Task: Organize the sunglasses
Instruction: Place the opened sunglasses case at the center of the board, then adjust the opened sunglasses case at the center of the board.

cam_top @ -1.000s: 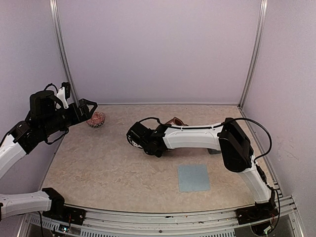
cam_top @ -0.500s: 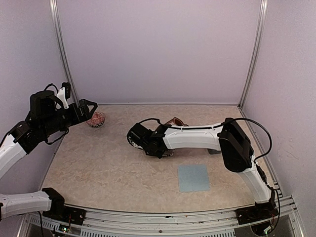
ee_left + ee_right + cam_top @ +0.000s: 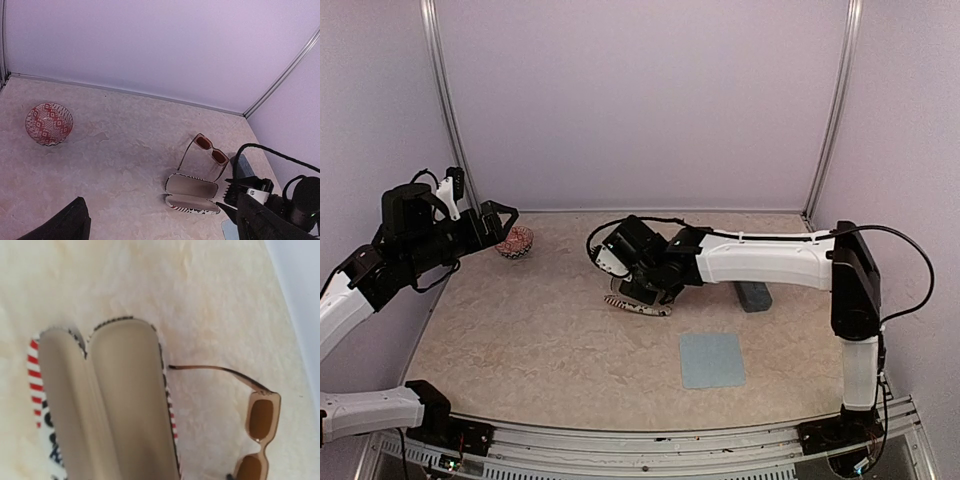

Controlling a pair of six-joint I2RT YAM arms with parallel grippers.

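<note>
Left gripper [image 3: 509,222] hangs wide open by the bowl [image 3: 514,241]. The right gripper [image 3: 632,285] has lifted off the striped case [image 3: 192,192], which now lies open; whether its jaws are released, I cannot tell. The sunglasses [image 3: 210,150] sit loose at the case's one o'clock, likely next to go in.

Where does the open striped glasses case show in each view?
Top external: open striped glasses case with beige lining, just below picture centre.
Left wrist: the case, lower right of centre.
Right wrist: the case fills the lower left.
Shared landmark: tan-framed rectangular sunglasses with brown lenses beside it in both wrist views; not made out from above.
</note>
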